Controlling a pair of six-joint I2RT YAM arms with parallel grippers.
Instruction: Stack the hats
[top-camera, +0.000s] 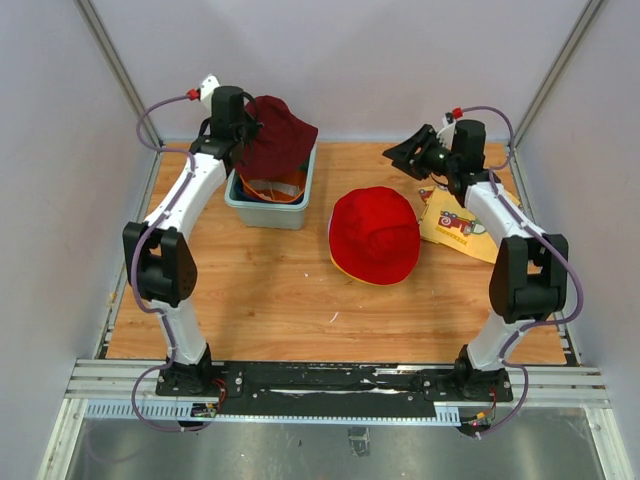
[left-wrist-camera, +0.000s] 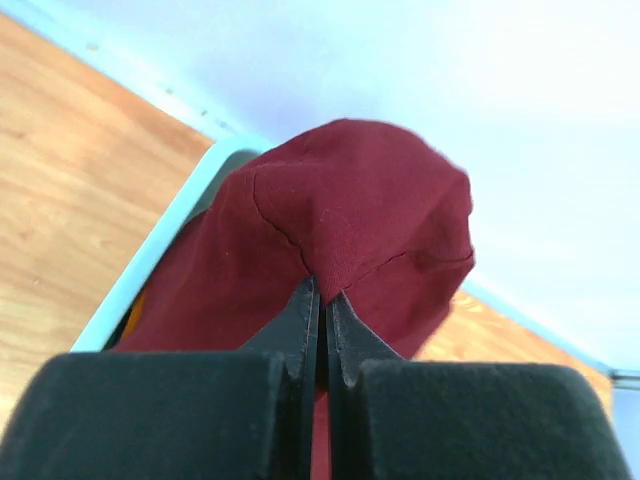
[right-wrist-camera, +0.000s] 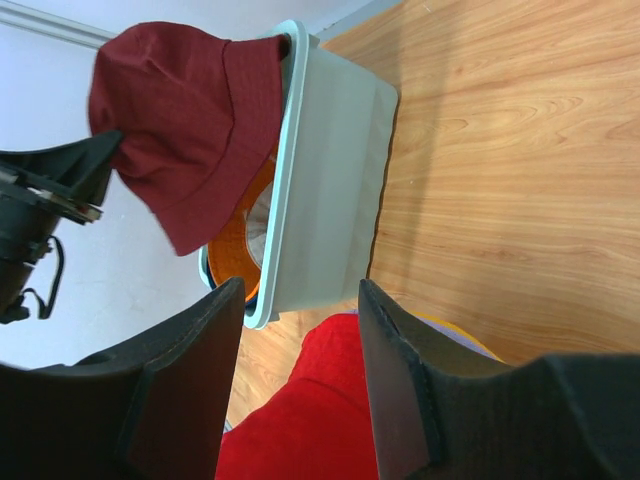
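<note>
Wooden counter (top-camera: 260, 300), plain pale walls (top-camera: 350, 60) on three sides, metal frame posts in the far corners. A rail along the bottom of the top view carries both arm bases.

Teal tub (top-camera: 268, 212) sits on the counter, upper left of centre; we see an orange hat (top-camera: 272, 188) inside it. Maroon hat (top-camera: 278, 140) hangs over the tub, off the counter. Its lower brim dips toward the opening, and we can't tell if it touches.

Left pincer (left-wrist-camera: 322, 300) is clamped together on a fold of the maroon hat.

Red hat (top-camera: 375, 232) lies mid-counter, right of the tub and apart from it. A yellow edge (top-camera: 368, 277) shows under its near side.

Right pincer (right-wrist-camera: 300, 290) hovers upper right, fingers apart, nothing between them.

Yellow car-print cloth (top-camera: 462, 228) lies flat near the right edge, beside the right arm.
</note>
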